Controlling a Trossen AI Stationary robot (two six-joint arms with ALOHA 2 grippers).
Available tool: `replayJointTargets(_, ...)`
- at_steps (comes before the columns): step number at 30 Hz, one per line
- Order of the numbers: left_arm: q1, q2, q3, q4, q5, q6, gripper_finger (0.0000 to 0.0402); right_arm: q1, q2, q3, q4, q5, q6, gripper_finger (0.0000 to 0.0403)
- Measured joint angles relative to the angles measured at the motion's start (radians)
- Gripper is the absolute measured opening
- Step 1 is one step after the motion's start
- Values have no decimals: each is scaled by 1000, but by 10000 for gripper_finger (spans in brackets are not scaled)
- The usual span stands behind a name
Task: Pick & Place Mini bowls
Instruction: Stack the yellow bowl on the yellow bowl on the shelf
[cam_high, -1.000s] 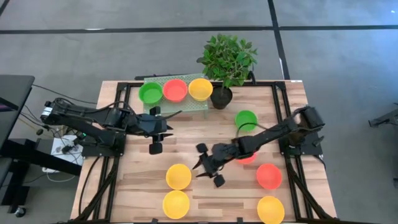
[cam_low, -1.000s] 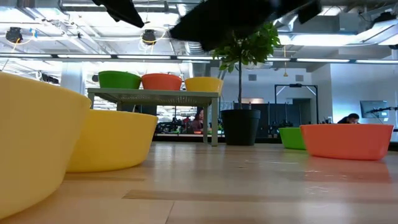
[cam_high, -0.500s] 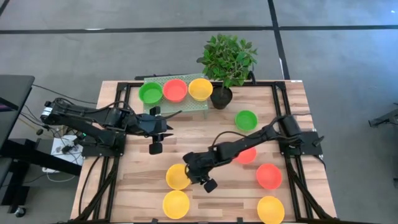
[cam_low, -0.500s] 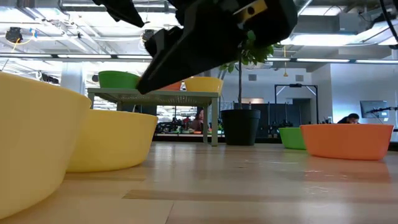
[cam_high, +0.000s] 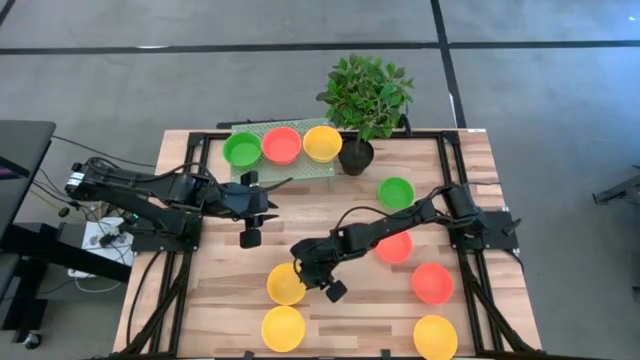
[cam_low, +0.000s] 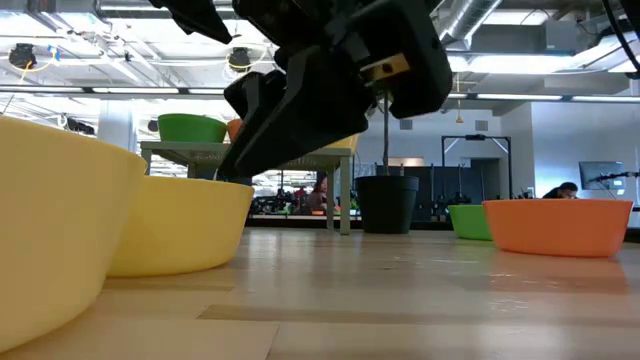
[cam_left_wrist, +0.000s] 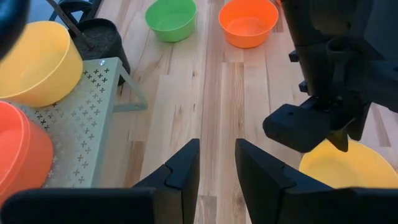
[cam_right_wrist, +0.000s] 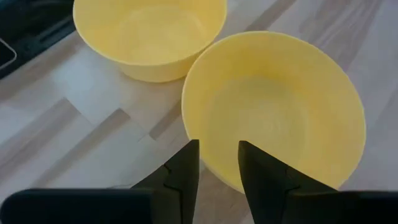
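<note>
Several mini bowls are in view. A green (cam_high: 242, 149), a red (cam_high: 282, 145) and a yellow one (cam_high: 322, 143) sit on a small perforated rack (cam_left_wrist: 93, 124) at the far side. On the table stand a green bowl (cam_high: 396, 192), two red ones (cam_high: 432, 283) and three yellow ones. My right gripper (cam_right_wrist: 217, 162) is open and low over the yellow bowl (cam_high: 280, 288), one finger outside its near wall and one over its inside. My left gripper (cam_left_wrist: 217, 162) hovers open near the rack, with nothing between its fingers. My right gripper comes slanting down from the table's right side, and its fingers (cam_right_wrist: 183, 165) stand astride the yellow bowl's rim (cam_right_wrist: 208, 158). The bowl stands flat on the table. Whether a finger touches the rim, I cannot tell.
A black plant pot (cam_high: 356, 155) with a leafy plant stands by the rack's right end. A second yellow bowl (cam_right_wrist: 149, 31) stands close to the one under my right gripper, toward the near edge. A third yellow bowl (cam_high: 435, 337) is at the near right.
My right gripper has gone toward the table's left edge and down, tipping further downward, from bare wood to the yellow bowl's rim. No bowl has moved.
</note>
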Motion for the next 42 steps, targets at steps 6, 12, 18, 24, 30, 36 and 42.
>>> replayJointTargets(6, 0, 0, 0, 0, 0, 0, 104, 8, 31, 0, 5, -22, -55, 103)
replayJointTargets(12, 0, 0, 1, 0, 0, 0, 104, 11, 30, 0, -16, -24, -81, 102)
replayJointTargets(18, 0, 0, 1, 0, 0, 0, 104, 3, 31, 0, -17, -23, -113, 102)
replayJointTargets(24, 0, 0, 1, 0, 0, 0, 104, -4, 32, 0, -20, -19, -125, 86)
replayJointTargets(30, 0, 0, 1, 0, 0, 0, 104, -4, 32, 0, -22, -18, -105, 13)
replayJointTargets(36, 0, 0, 1, 0, 0, 0, 104, 1, -21, -1, -95, 85, -39, 11)
replayJointTargets(42, 0, 0, 1, 2, 0, -7, 104, 7, -179, -1, -228, 319, 8, 8)
